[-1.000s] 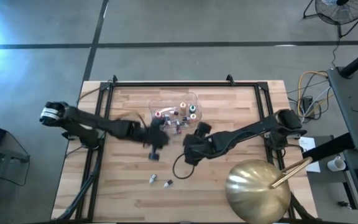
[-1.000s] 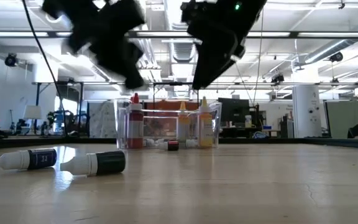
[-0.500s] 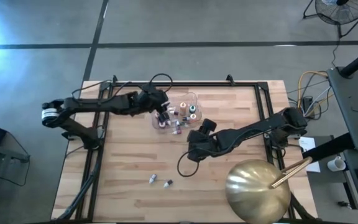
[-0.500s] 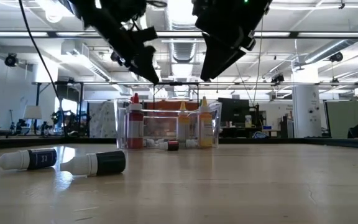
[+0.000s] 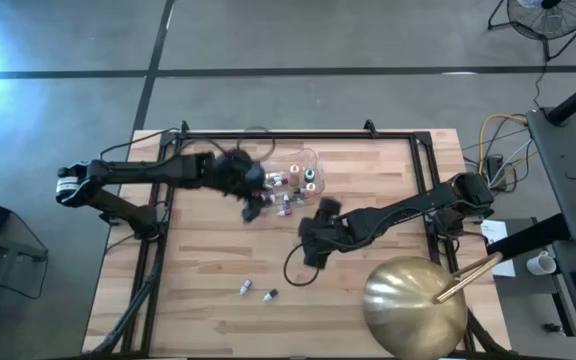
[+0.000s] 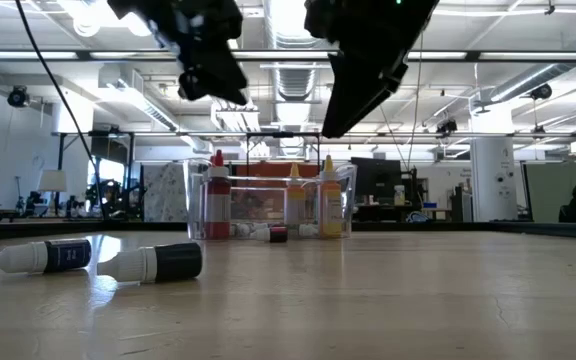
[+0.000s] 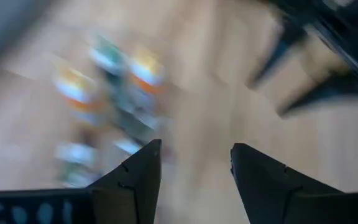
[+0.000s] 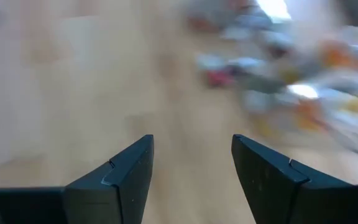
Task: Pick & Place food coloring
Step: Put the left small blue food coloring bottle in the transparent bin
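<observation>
Left pincer [image 5: 251, 203] hangs open and empty beside the tubbed food coloring [image 5: 290, 184].

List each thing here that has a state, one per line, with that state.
Left gripper: open, empty, raised beside the clear tub.
Right gripper: open, empty, raised above the table.
Clear tub: upright, bottles inside.
Three bottles outside the tub: lying on their sides.

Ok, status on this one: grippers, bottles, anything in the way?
Left gripper open, empty, beside the tub. Right gripper open, empty, above the table. Three bottles loose. Nothing blocking.
</observation>
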You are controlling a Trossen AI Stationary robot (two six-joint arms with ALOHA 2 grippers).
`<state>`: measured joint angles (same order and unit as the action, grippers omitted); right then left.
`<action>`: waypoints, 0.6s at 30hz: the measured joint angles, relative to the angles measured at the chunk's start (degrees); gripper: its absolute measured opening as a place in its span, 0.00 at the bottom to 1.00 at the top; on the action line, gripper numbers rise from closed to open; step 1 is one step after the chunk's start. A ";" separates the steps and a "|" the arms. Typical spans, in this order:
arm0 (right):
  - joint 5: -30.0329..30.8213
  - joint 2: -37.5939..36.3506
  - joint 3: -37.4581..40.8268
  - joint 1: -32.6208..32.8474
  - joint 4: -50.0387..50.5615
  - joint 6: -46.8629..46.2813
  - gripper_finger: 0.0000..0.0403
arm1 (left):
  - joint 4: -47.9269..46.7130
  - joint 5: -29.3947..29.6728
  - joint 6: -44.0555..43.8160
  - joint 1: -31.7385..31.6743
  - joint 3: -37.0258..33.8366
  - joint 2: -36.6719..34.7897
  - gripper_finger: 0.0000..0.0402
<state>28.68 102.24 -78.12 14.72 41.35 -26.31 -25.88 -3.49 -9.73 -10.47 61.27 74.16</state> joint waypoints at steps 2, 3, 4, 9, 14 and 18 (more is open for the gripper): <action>-8.39 0.00 0.92 0.01 -4.67 6.45 0.52 | -3.24 -6.24 0.28 1.94 -1.71 -0.42 0.41; -12.57 0.00 1.87 0.03 -7.78 10.14 0.52 | -4.28 -8.45 0.42 3.30 -2.75 -0.50 0.41; -15.81 0.00 2.93 0.07 -10.61 13.80 0.52 | -4.43 -9.44 0.54 4.86 -3.87 -0.63 0.41; -18.86 0.07 7.77 -0.32 -21.92 27.49 0.52 | -4.96 -9.16 0.21 15.38 -10.52 -1.30 0.41; -18.38 0.07 9.52 -0.95 -25.73 28.74 0.52 | 2.23 -0.30 -8.01 27.64 -17.06 -1.20 0.42; -18.26 0.07 10.04 -1.07 -25.56 24.74 0.52 | 8.65 8.37 -26.21 33.83 -20.75 0.24 0.42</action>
<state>10.42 102.30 -68.08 13.65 15.79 -1.57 -17.22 4.88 -35.93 23.36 40.52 74.41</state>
